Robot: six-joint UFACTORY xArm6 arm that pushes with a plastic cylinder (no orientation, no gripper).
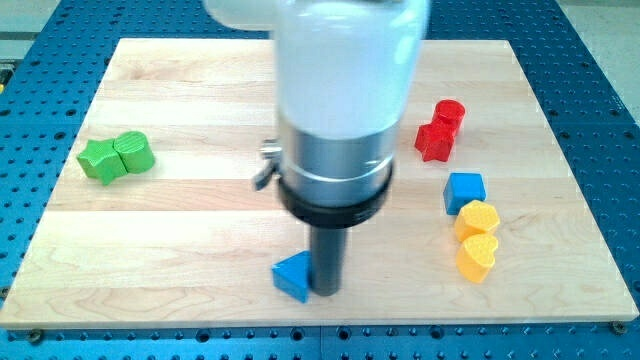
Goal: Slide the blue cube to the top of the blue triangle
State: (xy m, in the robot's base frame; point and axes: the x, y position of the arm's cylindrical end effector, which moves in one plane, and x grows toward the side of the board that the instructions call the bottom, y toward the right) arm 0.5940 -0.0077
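The blue cube (464, 191) sits at the view's right, just above two yellow blocks. The blue triangle (292, 275) lies near the bottom edge of the board, at the middle. My tip (325, 292) is down on the board, touching the triangle's right side. The cube is far to the right of the tip and a little higher up. The arm's white and silver body hides the board's middle above the tip.
Two yellow blocks (477, 238) sit stacked in line right below the blue cube. Two red blocks (440, 130) lie at the upper right. Two green blocks (116, 156) lie at the left. The wooden board (180, 240) rests on a blue perforated table.
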